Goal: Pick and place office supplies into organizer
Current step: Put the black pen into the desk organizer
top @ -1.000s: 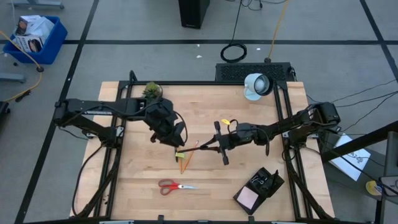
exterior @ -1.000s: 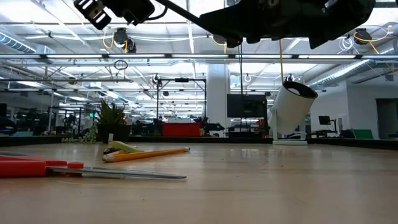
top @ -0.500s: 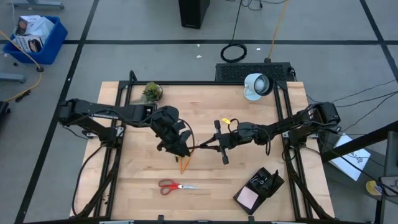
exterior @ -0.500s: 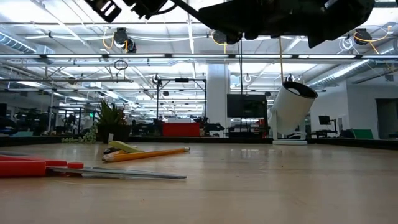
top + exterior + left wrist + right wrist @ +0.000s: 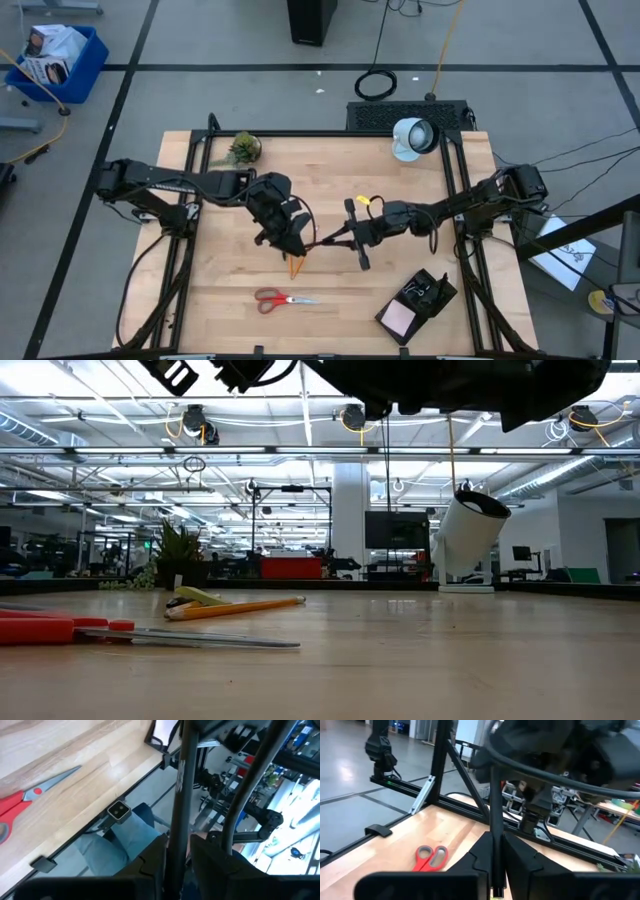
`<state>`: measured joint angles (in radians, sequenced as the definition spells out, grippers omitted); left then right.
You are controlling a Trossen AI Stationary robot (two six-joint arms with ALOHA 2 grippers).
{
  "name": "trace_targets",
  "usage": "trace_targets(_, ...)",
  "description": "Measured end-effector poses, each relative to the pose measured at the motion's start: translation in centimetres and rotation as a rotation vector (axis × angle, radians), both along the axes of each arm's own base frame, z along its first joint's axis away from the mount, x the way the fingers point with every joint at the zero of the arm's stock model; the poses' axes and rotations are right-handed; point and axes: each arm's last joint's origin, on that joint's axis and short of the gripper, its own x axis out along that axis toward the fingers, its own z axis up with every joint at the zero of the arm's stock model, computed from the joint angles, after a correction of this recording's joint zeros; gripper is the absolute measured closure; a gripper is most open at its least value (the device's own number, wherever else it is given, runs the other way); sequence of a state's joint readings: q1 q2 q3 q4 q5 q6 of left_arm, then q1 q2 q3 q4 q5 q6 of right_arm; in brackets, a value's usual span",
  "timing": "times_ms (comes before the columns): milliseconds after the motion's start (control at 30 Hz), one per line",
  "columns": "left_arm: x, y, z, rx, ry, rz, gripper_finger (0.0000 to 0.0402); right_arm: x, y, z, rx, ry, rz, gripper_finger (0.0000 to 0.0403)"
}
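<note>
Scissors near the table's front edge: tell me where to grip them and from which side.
Grip the red-handled scissors from straight above, probably across the closed blades just beyond the pivot. They lie flat and closed, handles left and blades right in the high view, so the narrow blades suit two fingers better than the wide loops. Two pencils lie close by.

A big open robotics lab: taped concrete floor [image 5: 200, 40]; ceiling trusses [image 5: 300, 452]; rows of distant workstations [image 5: 90, 555].

No legible text, labels or numbers anywhere.
</note>
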<state>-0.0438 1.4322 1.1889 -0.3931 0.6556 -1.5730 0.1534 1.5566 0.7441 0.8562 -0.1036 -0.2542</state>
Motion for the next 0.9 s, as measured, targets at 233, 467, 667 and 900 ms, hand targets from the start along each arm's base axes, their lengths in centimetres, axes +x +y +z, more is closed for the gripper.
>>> trace_targets(233,0.0,0.0,0.1,-0.006,-0.009,-0.016,0.0343,0.0,0.3,0.1,0.005,-0.007,0.005,0.0376)
trace_targets(467,0.2,-0.1,0.4,0.003,-0.068,-0.034,0.0383,0.0,0.3,0.1,0.008,-0.014,0.009,0.0378)
trace_targets(667,0.2,-0.1,0.5,0.007,-0.088,-0.047,0.0359,-0.1,0.4,1.0,0.132,-0.075,0.013,0.0348)
trace_targets(900,0.6,0.4,0.8,0.064,-0.175,-0.038,0.0375,-0.9,0.1,3.8,0.296,-0.217,0.034,0.0312)
